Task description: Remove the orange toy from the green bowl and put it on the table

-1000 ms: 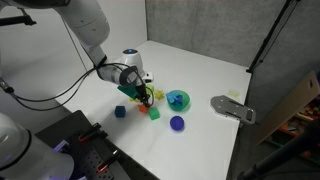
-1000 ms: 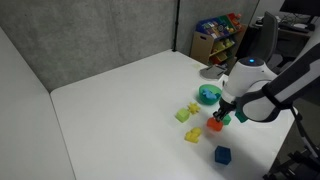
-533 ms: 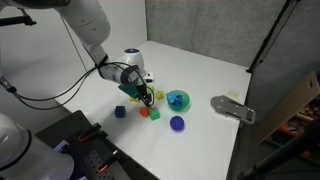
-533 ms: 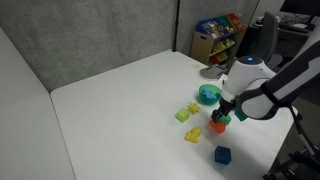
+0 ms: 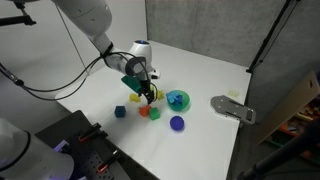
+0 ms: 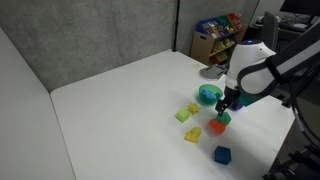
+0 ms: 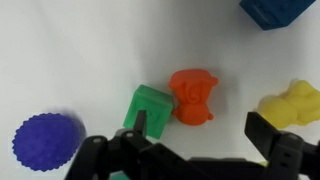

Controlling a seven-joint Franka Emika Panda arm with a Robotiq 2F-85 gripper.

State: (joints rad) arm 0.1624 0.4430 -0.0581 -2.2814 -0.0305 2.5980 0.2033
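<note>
The orange toy (image 7: 192, 95) lies on the white table (image 7: 90, 50), touching a green cube (image 7: 150, 108) beside it. It shows in both exterior views (image 5: 143, 111) (image 6: 216, 127). My gripper (image 7: 205, 135) hangs just above it, open, with nothing between its fingers (image 7: 275, 135); it also appears in both exterior views (image 5: 146, 93) (image 6: 227, 105). The green bowl (image 5: 178, 99) (image 6: 208, 95) stands a short way off on the table (image 5: 200, 75); I can see a blue toy inside it.
A purple ball (image 7: 45, 142) (image 5: 177, 123), a blue cube (image 7: 275, 10) (image 6: 222, 154) and yellow pieces (image 7: 295, 103) (image 6: 183, 114) lie around the toy. A grey fixture (image 5: 232, 107) sits at the table edge. A shelf (image 6: 220, 35) stands behind.
The gripper has opened and let go of the orange toy, which now rests on the table. The gripper has then lifted a little above it.
</note>
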